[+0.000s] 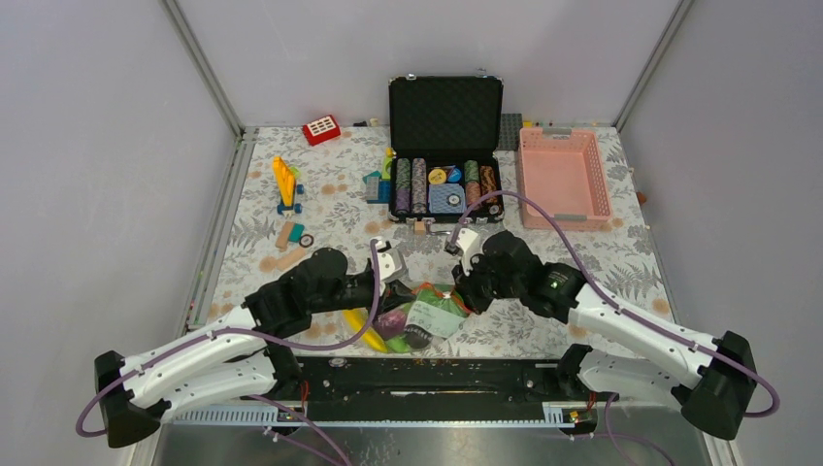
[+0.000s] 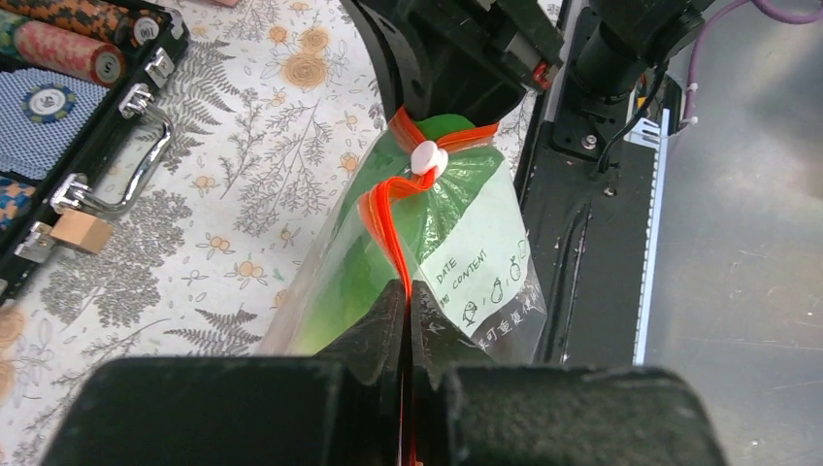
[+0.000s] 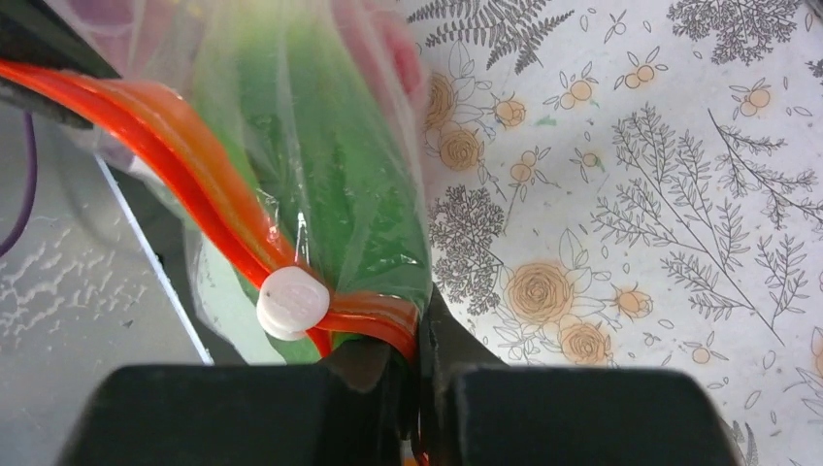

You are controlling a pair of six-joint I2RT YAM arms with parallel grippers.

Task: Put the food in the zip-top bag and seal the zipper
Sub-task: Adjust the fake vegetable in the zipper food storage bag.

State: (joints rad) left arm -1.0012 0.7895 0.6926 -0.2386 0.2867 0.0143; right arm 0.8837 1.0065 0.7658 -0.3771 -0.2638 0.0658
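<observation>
Left end effector point(image 2: 406, 303), right end effector point(image 3: 419, 342) gripping zipper point(image 2: 384, 209), food point(image 3: 330, 146) blurred

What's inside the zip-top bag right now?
Through the zip-top bag green food shows, with a blurred reddish piece beside it. The printed label hides whatever lies behind it.

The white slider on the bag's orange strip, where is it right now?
In the right wrist view, the white slider sits on the zipper just left of the right gripper, which pinches that strip.
</observation>
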